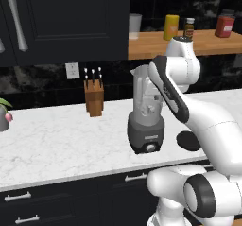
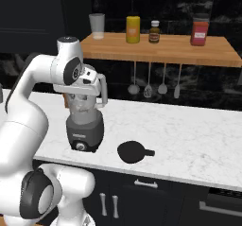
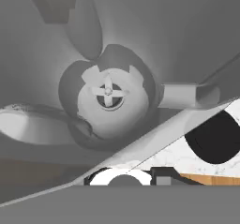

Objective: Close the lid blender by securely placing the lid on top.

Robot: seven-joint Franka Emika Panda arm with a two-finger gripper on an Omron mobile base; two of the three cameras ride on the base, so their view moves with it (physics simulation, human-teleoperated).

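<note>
The blender [image 1: 146, 114] stands near the counter's front edge, a clear grey jar on a dark base with a round knob; it also appears as the blender [image 2: 84, 126]. My gripper [image 2: 85, 92] hovers right at the jar's open mouth, its fingers hidden by the white hand. The hand view looks straight down into the jar at the blades [image 3: 108, 92]. The lid [image 2: 133, 152], a flat black disc, lies on the marble counter to the right of the blender, apart from it. This same lid [image 1: 188, 141] and lid [image 3: 215, 136] sits untouched.
A wooden knife block [image 1: 94, 97] stands against the back wall, left of the blender. A wooden shelf [image 2: 160, 47] above carries a cup, bottles and a red jar, with utensils [image 2: 149, 85] hanging beneath. A plant [image 1: 4, 112] sits at the far left.
</note>
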